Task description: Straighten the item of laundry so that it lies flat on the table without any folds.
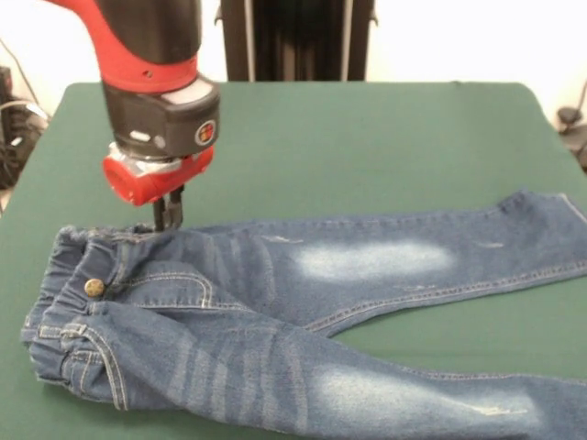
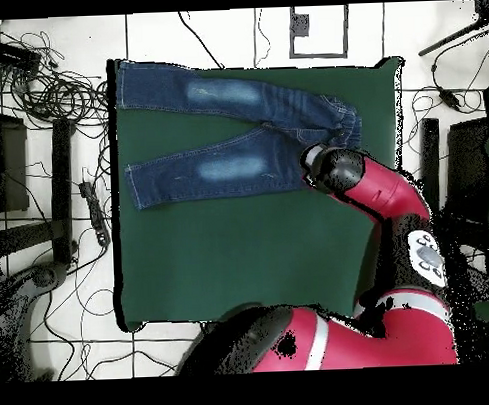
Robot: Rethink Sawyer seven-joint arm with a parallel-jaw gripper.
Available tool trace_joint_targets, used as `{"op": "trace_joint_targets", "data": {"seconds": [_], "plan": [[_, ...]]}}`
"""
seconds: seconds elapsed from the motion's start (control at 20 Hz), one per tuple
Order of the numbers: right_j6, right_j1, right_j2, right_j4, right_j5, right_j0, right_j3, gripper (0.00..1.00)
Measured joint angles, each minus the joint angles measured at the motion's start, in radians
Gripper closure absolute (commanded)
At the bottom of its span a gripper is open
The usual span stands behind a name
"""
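- Worktop [image 1: 367, 147]: large green felt surface, mostly bare. The jeans [image 1: 275, 321] lay along one long edge of it, legs running toward a corner. In the overhead view one leg sat right at the worktop border, and in the front view the cuffs ran out of the picture, so I couldn't see them there.
- Risk: any pull toward that edge could have dragged a leg off the worktop. Felt probably grips denim, so a drag might bunch fabric rather than slide it.
- Jeans: legs splayed in a V, fairly flat. Thigh creases showed on the near leg. The waistband [image 1: 69, 293] was puckered, and that was where most of the remaining wrinkling sat.
- Arm [image 2: 378, 191]: came down over the waist end and hid part of it in the overhead view.
- End effector [image 1: 169, 213]: tips pressed close together, down at the far edge of the waistband. Couldn't tell whether they were pinching cloth or just touching it.
- Risk: if only one layer was caught, a lift would have peeled the front from the back and made a new fold. If nothing was caught, the tips would just skid off.
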Motion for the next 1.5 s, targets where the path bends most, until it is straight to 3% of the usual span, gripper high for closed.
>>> {"op": "trace_joint_targets", "data": {"seconds": [0.25, 0.7, 1.5], "plan": [[0.000, -0.003, -0.049, 0.000, -0.064, 0.047, 0.063, 1.00], [0.000, 0.041, -0.077, 0.001, -0.251, 0.055, 0.116, 1.00], [0.000, 0.042, -0.085, 0.001, -0.330, 0.062, 0.156, 1.00]]}}
